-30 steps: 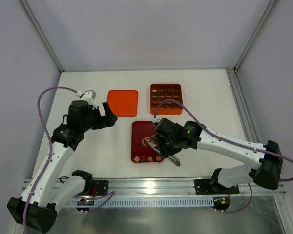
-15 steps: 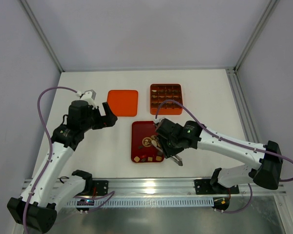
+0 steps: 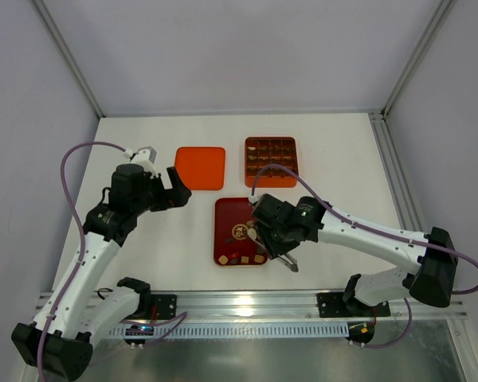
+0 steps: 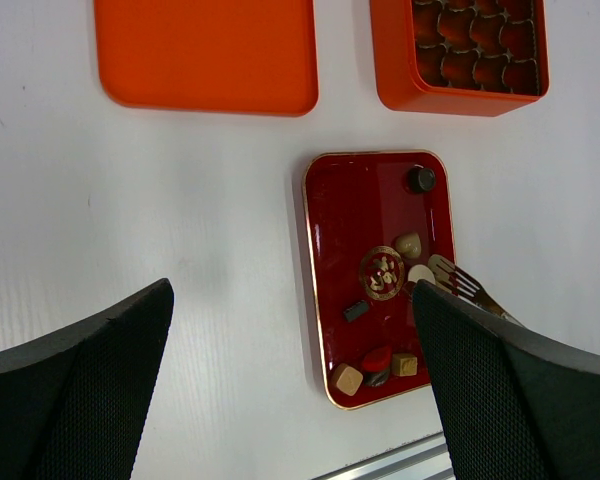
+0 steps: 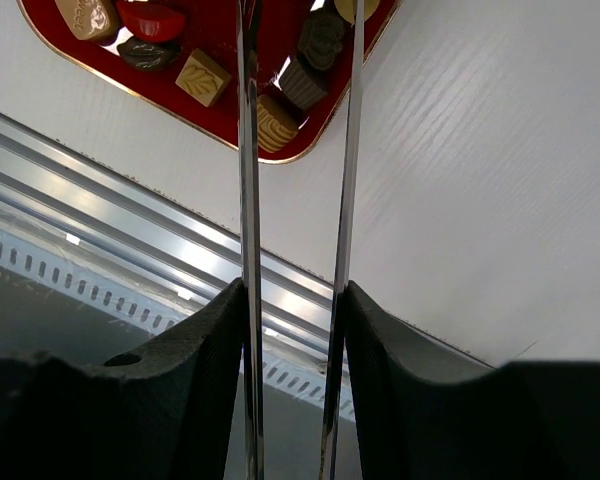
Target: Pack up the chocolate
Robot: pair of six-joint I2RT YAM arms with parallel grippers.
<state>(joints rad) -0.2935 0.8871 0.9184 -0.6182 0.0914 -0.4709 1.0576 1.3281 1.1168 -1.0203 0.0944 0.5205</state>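
1. Pretty sure this is a robotics lab test cell, not a home or a kitchen.
2. The white table (image 3: pixel 334 159) is boxed in by plain pale panels (image 3: pixel 239 48) on aluminium frame posts (image 3: pixel 68 56).
3. The left arm (image 3: pixel 88 255) and right arm (image 3: pixel 366 235) are bolted to a metal rail (image 3: pixel 247 301) at the near edge, and purple cables (image 3: pixel 80 151) loop off them.
4. There's a slotted strip (image 3: pixel 263 328) just below that rail.

The flat tray (image 3: pixel 225 216) carrying the chocolate (image 3: pixel 247 259) lies nearest the arms with the tongs (image 4: pixel 458 283) over its right edge, the grid box (image 3: pixel 270 181) stands behind it, slightly right, and the lid (image 3: pixel 200 167) lies left of that box.
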